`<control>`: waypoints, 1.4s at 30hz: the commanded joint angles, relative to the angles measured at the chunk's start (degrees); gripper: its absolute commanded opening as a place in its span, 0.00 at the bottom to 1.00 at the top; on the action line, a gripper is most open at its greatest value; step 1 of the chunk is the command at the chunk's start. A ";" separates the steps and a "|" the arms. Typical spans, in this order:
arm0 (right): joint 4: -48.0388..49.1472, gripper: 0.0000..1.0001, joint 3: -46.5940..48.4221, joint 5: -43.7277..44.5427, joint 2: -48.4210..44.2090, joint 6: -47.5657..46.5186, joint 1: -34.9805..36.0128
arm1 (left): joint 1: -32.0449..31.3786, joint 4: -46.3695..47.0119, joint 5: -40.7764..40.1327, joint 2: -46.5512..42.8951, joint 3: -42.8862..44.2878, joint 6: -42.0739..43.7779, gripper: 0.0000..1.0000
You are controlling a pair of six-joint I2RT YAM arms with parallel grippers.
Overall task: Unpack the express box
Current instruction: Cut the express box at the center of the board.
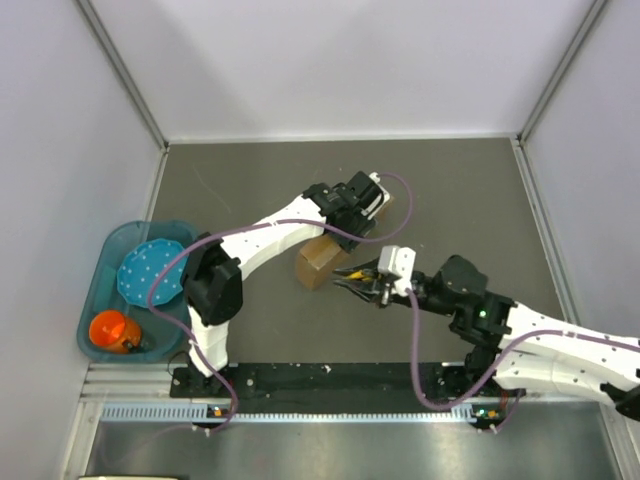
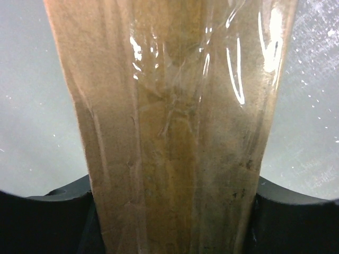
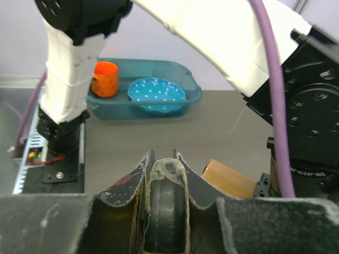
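Bench (image 1: 450,190): grey, walled on three sides.
Express box (image 1: 322,262): brown, taped, on edge around mid-bench, clamped between the left fingers (image 2: 47,222).
Tray (image 1: 108,240): teal, at the left edge, holding a blue dotted plate (image 1: 150,270) and an orange cup (image 1: 112,330).
Right fingers (image 3: 130,182): closed on a dark tool (image 3: 165,206), just beside the box's near end.

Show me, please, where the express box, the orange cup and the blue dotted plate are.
express box (image 1: 318,264), top external view, on its exposed brown near end.
orange cup (image 3: 105,80), right wrist view, on its side wall.
blue dotted plate (image 1: 149,270), top external view, on the middle of its face.
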 commanded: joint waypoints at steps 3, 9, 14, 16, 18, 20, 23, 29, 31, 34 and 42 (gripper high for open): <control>18.98 0.00 -1.50 2.36 8.14 -4.37 0.73 | 1.56 0.34 -7.86 4.90 -3.47 -0.88 0.00; 31.64 0.00 -2.38 4.12 15.97 -8.76 0.99 | 1.64 -0.63 -5.58 4.99 -4.35 -0.88 0.00; 37.19 0.00 -2.03 3.33 22.30 -9.90 0.99 | 1.56 -0.89 -3.82 5.43 -5.75 -2.64 0.00; 38.42 0.00 -2.20 3.86 23.36 -10.87 0.99 | 1.64 -0.81 -3.38 5.34 -6.02 -2.56 0.00; 38.95 0.00 -2.20 4.04 24.68 -11.40 0.99 | 1.65 -0.81 -3.02 5.34 -6.11 -2.55 0.00; 40.09 0.00 -2.55 4.39 26.25 -11.31 0.99 | 1.56 -0.89 -2.50 5.34 -6.02 -2.47 0.00; 43.52 0.00 -3.43 5.53 27.84 -10.08 0.99 | 1.56 -0.89 -2.06 5.17 -6.28 -2.47 0.00; 43.26 0.00 -3.08 4.39 29.16 -10.61 0.38 | 1.56 -0.81 -2.14 4.73 -7.16 -2.20 0.00; 43.70 0.00 -3.34 4.04 30.13 -9.82 0.02 | 1.56 -0.63 -2.06 4.46 -7.42 -2.11 0.00; 45.28 0.00 -4.05 3.25 30.92 -8.59 -1.03 | 1.64 -0.37 -1.79 4.02 -7.95 -2.11 0.00; 47.82 0.00 -4.57 0.35 32.15 -4.64 -3.58 | 1.56 -0.37 -1.26 3.67 -9.01 -1.85 0.00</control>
